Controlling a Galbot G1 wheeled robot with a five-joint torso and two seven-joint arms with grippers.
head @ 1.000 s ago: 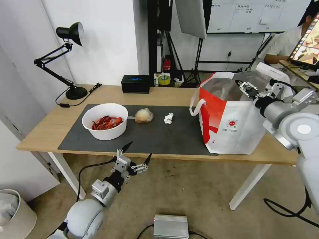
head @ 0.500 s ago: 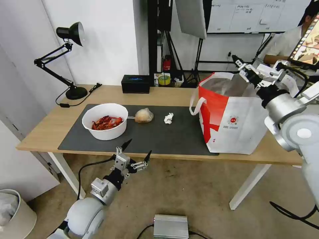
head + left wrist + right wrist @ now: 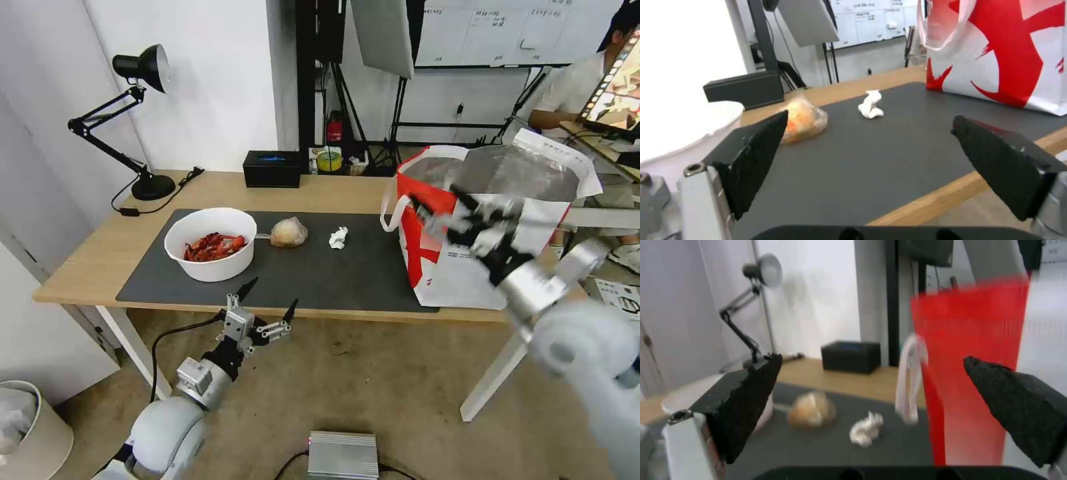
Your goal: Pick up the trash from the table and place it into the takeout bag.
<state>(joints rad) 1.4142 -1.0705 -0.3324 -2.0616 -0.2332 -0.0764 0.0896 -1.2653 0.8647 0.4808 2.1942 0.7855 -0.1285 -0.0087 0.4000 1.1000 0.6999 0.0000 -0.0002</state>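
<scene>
On the table [image 3: 200,187], the trash lies on a dark grey mat [image 3: 320,273]: a white bowl of red crayfish shells [image 3: 210,243], a small clear bag with a beige lump [image 3: 288,232] and a crumpled tissue [image 3: 339,237]. The takeout bag [image 3: 467,267] stands open at the mat's right end. My right gripper [image 3: 437,199] is open and blurred in front of the bag's red left side. Its wrist view shows the bag [image 3: 969,356], tissue [image 3: 866,428] and lump [image 3: 812,410]. My left gripper [image 3: 270,298] hangs open just in front of the table's front edge, a little above the table top, facing the tissue [image 3: 871,105].
A black tissue box [image 3: 271,168] sits at the table's back edge and a black desk lamp [image 3: 143,133] at the back left. A white bin [image 3: 27,427] stands on the floor at the left, a metal box [image 3: 343,453] below. A seated person is behind the bag.
My right gripper has swung from above the takeout bag's opening down and left to the front of its red side, still open. The left gripper has risen slightly.
</scene>
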